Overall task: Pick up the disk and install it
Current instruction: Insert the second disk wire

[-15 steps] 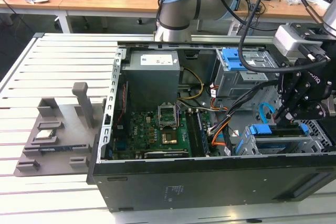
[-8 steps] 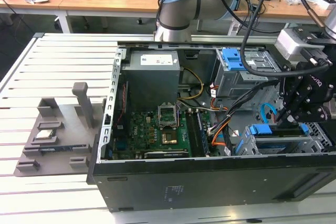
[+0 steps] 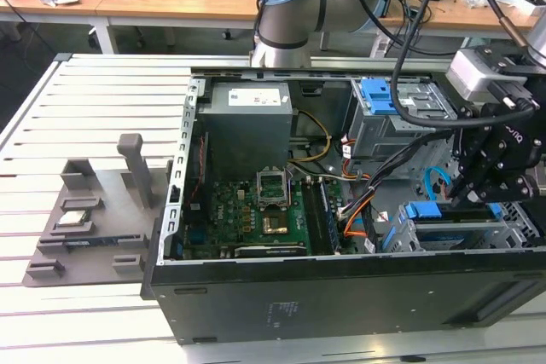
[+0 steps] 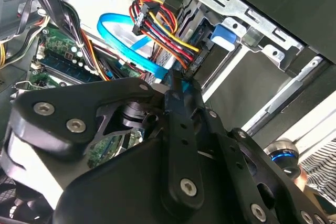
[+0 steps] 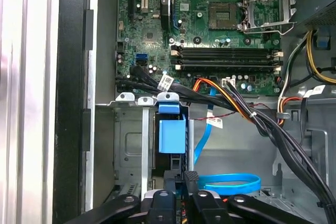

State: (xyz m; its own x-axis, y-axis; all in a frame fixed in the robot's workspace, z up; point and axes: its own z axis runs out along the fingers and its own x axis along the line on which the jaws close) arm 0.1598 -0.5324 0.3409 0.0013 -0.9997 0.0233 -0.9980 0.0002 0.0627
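Gripper is hovering over the drive cage at one end of the open computer case, fingers pointing down into the bay. The jaws are looking narrow, drawn nearly together, with nothing visible between them in both wrist views. My read: closed tips are being used to press or nudge, not to grasp.

The disk is sitting edge-on in a slot of the drive cage, directly ahead of the jaw tips and just beside them. Probably standing on edge because the cage slots are taking drives that way, rails running in the metal guides. In the exterior view its blue part is showing just beside the fingertips, toward the case interior.

Look of the disk: only the blue plastic rail end and tab are showing, smooth and boxy. The silver body and the label are hidden inside the cage, so seating depth can't be judged.

A light-blue SATA cable is looping close beside the jaws, and a red-yellow-black power cable bundle is hanging just past the tips, likely waiting at the drive's connector end. The motherboard is lying well beyond the jaws.
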